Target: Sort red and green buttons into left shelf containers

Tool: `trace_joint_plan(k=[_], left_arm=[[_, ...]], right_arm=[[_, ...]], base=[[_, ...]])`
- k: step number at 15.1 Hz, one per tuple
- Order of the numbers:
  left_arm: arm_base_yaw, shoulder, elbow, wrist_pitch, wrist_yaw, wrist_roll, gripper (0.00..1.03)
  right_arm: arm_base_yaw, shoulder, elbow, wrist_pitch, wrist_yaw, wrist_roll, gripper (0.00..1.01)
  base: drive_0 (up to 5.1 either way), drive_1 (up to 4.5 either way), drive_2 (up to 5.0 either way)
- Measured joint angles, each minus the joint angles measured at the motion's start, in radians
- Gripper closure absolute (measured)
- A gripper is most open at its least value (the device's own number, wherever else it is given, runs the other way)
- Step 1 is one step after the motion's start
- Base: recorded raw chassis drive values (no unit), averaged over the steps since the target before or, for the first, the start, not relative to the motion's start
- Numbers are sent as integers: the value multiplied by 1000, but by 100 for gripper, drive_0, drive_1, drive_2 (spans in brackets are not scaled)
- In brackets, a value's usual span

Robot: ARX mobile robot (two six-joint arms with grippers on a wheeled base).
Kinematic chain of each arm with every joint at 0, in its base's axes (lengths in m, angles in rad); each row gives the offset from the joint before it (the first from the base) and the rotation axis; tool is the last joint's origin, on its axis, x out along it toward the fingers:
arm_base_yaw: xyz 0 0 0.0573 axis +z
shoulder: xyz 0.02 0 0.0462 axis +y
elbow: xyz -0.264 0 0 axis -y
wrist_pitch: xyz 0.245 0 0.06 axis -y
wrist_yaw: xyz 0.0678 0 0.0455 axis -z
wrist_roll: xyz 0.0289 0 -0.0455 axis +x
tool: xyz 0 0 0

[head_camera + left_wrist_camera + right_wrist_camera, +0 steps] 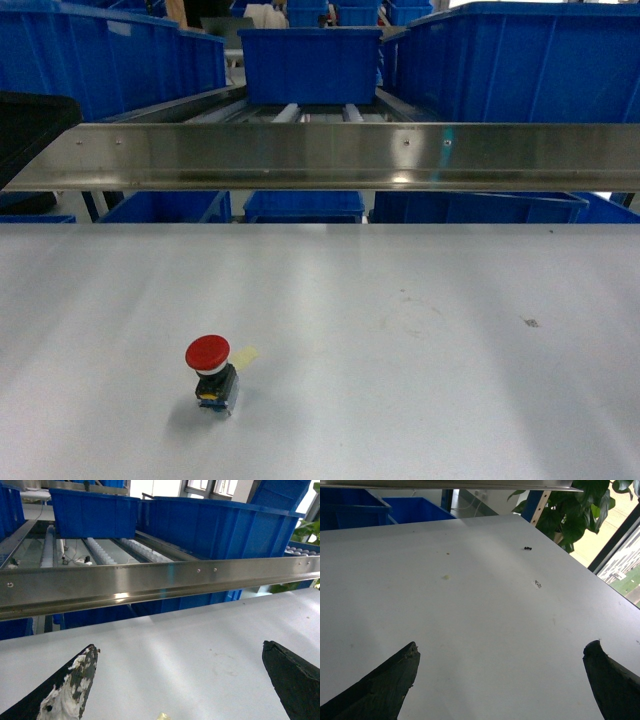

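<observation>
A: Red button [210,368] standing alone on the white surface [420,330], near side and left of centre, red cap up on its black body, with a yellowish tape scrap [245,356] just beside it on the right. No green one anywhere in these views.

B: And neither arm is on it. The left tool [180,680] hangs above bare surface with its fingers spread wide, holding nothing; the right tool [500,680] is just as wide and just as empty, off on the right side.

A: So the pickup is the step, I'd say. Right arm is the natural choice: come down over the cap, close on the black body and not on the round top, and leave the tape out of the grip.

B: Then it has to clear that steel rail [330,155] along the shelf front before reaching a blue bin [310,62].

A: Trouble is, the button doesn't show in either wrist view, only a pale speck at the bottom edge of the left one. The bin interiors are hidden too, and which bin takes red I can't tell
</observation>
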Motion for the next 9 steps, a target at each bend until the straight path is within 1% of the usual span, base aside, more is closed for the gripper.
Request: trace_joint_plan(k=[1, 3, 9], left_arm=[[0, 0, 0, 0, 0, 0, 5], [0, 0, 0, 0, -1, 0, 5], [0, 0, 0, 0, 0, 0, 5]], right_arm=[[-1, 24, 14, -2, 1, 6, 3], [-5, 37, 17, 25, -11, 3, 3], [-7, 31, 14, 32, -7, 3, 3]], base=[[0, 0, 0], [0, 0, 0], [0, 0, 0]])
